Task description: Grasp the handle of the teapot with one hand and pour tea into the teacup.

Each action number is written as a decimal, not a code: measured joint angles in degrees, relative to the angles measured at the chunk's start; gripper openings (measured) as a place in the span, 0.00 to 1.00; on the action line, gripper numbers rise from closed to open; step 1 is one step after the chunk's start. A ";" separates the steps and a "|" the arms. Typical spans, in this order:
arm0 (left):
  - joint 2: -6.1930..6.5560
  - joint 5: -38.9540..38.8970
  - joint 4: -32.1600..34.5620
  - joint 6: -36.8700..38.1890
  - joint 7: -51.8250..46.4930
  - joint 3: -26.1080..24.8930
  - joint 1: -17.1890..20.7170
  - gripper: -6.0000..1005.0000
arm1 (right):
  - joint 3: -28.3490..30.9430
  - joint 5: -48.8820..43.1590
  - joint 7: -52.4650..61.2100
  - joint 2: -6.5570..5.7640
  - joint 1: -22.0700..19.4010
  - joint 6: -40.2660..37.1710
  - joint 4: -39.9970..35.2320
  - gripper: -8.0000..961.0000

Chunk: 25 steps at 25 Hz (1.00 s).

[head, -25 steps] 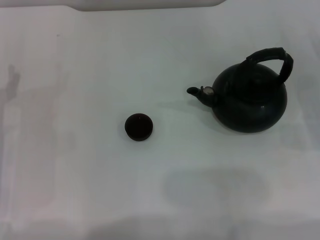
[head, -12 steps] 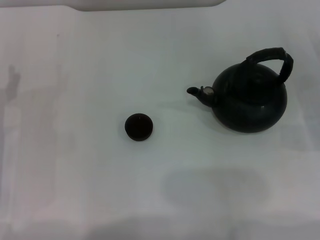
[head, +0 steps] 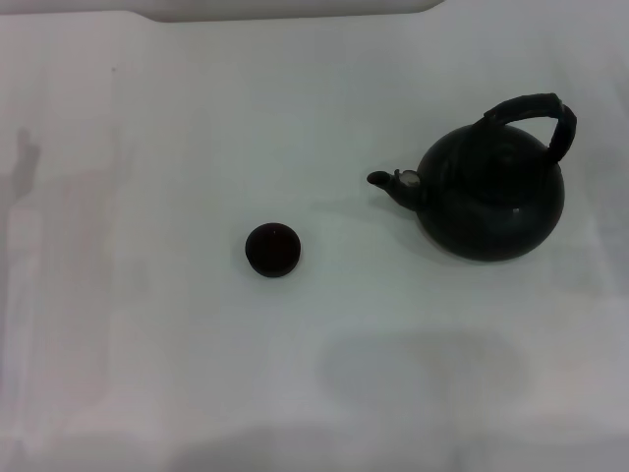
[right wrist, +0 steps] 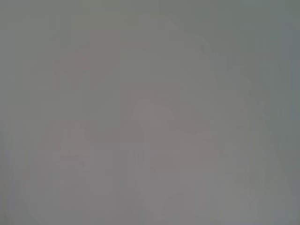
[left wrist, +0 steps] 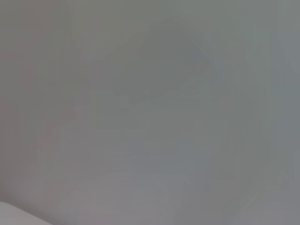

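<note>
In the head view a round glossy black teapot [head: 491,202] stands upright on the white table at the right. Its short spout [head: 391,183] with a pale spot near its base points left. The thick black ribbed handle [head: 536,110] arches over its top. A tiny dark brown-black teacup [head: 272,249] sits upright to the left of the teapot, well apart from the spout. Neither gripper shows in any view. Both wrist views show only plain pale surface.
The white table [head: 147,147] fills the head view, with its far edge [head: 295,12] along the top. Faint shadows lie on the near part of the table.
</note>
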 joint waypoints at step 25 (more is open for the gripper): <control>0.00 -0.11 0.00 0.00 0.00 -0.17 -0.52 0.88 | 0.00 0.00 0.00 -0.01 0.19 -0.27 -0.28 0.77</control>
